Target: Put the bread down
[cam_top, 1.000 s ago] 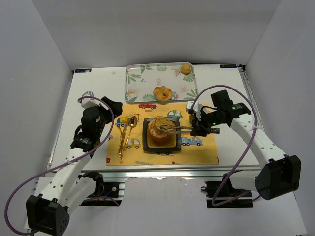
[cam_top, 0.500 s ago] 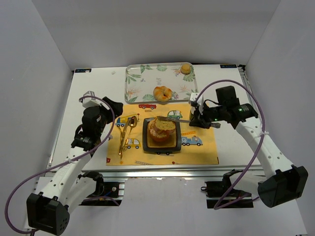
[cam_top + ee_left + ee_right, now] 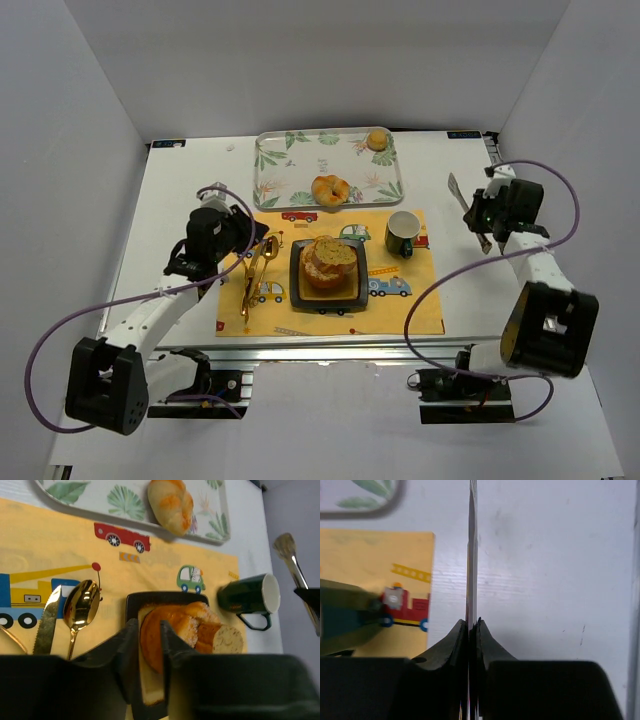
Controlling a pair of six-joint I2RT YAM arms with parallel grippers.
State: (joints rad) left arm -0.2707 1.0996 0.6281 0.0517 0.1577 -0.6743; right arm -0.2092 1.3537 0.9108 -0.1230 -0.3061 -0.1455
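1. Clamping a thin metal utensil (image 3: pixel 472 540), the right claw (image 3: pixel 472 625) is clenched tight on it; the wrist view shows it edge-on between the fingers. This claw sits well to the right of the plate (image 3: pixel 303 298), past the edge of the mat (image 3: pixel 420 300), over the white table (image 3: pixel 190 180).
2. The left claw (image 3: pixel 148 627) has its fingers slightly parted with nothing between them. It hovers just left of the plate and points across it.
3. The bread (image 3: pixel 328 262) lies on the plate, with cut slices leaning against a rounder piece. It touches neither claw, and the utensil is well apart from it.
4. Further out:
   - A green mug (image 3: pixel 402 232) stands just right of the plate.
   - A gold spoon (image 3: pixel 82 600) and knife (image 3: pixel 47 625) lie on the mat to the plate's left.
   - A tray (image 3: pixel 275 160) sits behind the plate, holding a roll (image 3: pixel 330 188) and, farther back, a small bun (image 3: pixel 378 140).
5. Judging by this layout, the placing looks done, since the bread rests on the plate and nothing holds it.
6. What seems left is setting the utensil down and parking both arms. Whether the roll on the tray also counts as bread to be placed cannot be told from the pictures.
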